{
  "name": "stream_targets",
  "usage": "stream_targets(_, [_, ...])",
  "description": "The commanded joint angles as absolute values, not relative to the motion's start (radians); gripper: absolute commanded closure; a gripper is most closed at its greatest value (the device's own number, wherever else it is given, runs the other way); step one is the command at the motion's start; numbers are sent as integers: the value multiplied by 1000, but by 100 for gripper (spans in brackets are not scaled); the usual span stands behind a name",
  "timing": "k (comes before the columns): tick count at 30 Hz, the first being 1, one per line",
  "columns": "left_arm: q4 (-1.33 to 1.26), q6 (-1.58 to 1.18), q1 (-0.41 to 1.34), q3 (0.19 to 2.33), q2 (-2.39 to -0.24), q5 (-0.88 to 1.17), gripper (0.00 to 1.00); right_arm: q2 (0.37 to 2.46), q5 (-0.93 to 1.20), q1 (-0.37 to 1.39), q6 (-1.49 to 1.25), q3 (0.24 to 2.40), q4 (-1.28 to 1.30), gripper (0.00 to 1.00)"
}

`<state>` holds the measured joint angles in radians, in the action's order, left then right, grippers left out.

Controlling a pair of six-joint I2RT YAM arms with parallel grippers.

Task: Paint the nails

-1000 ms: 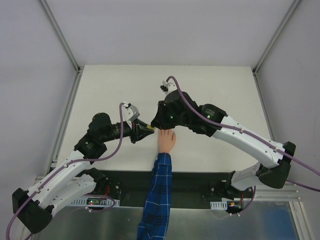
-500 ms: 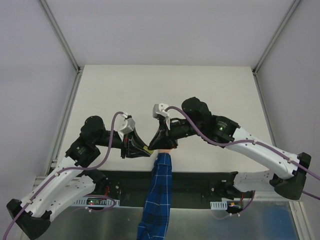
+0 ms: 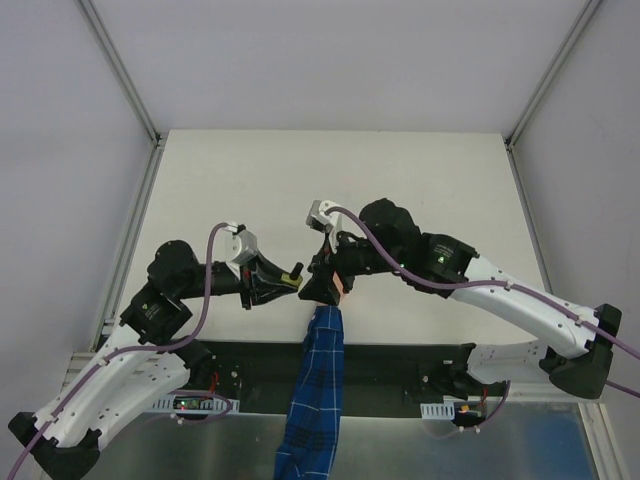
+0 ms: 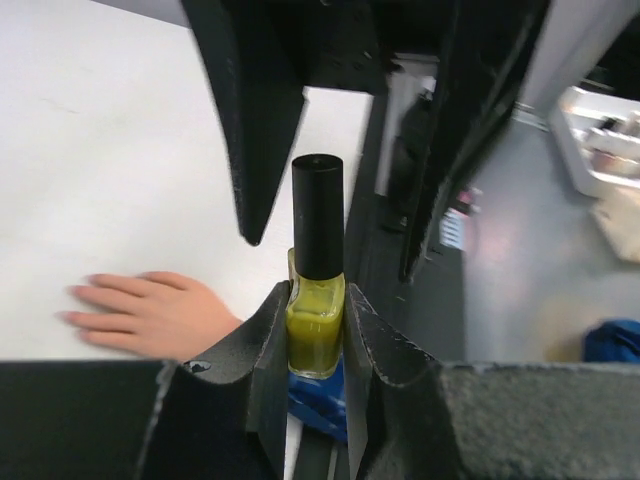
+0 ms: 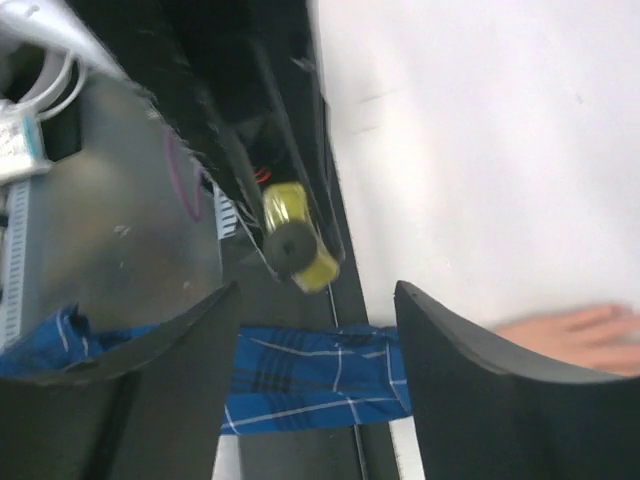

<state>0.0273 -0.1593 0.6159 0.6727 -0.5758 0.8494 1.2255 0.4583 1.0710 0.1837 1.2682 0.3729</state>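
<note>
**Left hand** (image 4: 316,340): jaws narrow, clamped on the yellow glass body of the bottle (image 4: 317,305). The black cap (image 4: 318,215) stands clear beyond the fingertips.

**Right hand** (image 5: 318,300): jaws wide, holding nothing. It faces the left hand. In the left wrist view its two dark fingers (image 4: 250,120) flank the cap, with a gap showing on each side.

**Mannequin** (image 4: 160,315): peach, lying flat on the desk (image 3: 330,180), below the left hand and off to its side, apart from the bottle. From above it is almost wholly hidden beneath the right hand.

**Nails** (image 4: 70,318): pale tips at the ends of the mannequin's fingers, on the side away from the left hand. They are too small to show any polish, and neither hand touches them.

**Sleeve** (image 3: 315,400): blue plaid, running from the mannequin's wrist under the right hand and back between the two arm bases, past the desk's near edge.
</note>
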Motion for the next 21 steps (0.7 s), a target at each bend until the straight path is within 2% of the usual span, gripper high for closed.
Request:
stream_targets(1, [-12,-31,620,684,-549,484,100,1180,105,1100,-64,1338,459,30])
stream_targets(2, [-12,-9,620,678,-546,433,100,1178,56,1106,-121,1342,468,27])
stream_targets(3, [-15,15,620,672,-545,384,100,1178,-53,1111,-162,1351,463,27])
stream_targets(5, [-28,49,620,658,-546,283,100,1199,-138,1140,-253,1371,460,27])
stream_targets(9, [-52,48,620,658,-555,198,100,1276,-395,1206,-293,1451,445,27])
stream_targets(12, [-66,14,620,660,-554,158,100,1357,-487,1227,-293,1558,454,27])
stream_targets(14, [-74,-6,620,654,-546,135,100,1415,-527,1229,-305,1626,454,30])
stream_targets(16, [-97,-47,620,640,-540,127,100,1451,-538,1230,-327,1658,442,39])
stream_targets(21, [-123,-64,620,621,-531,112,100,1546,-554,1244,-292,1742,410,47])
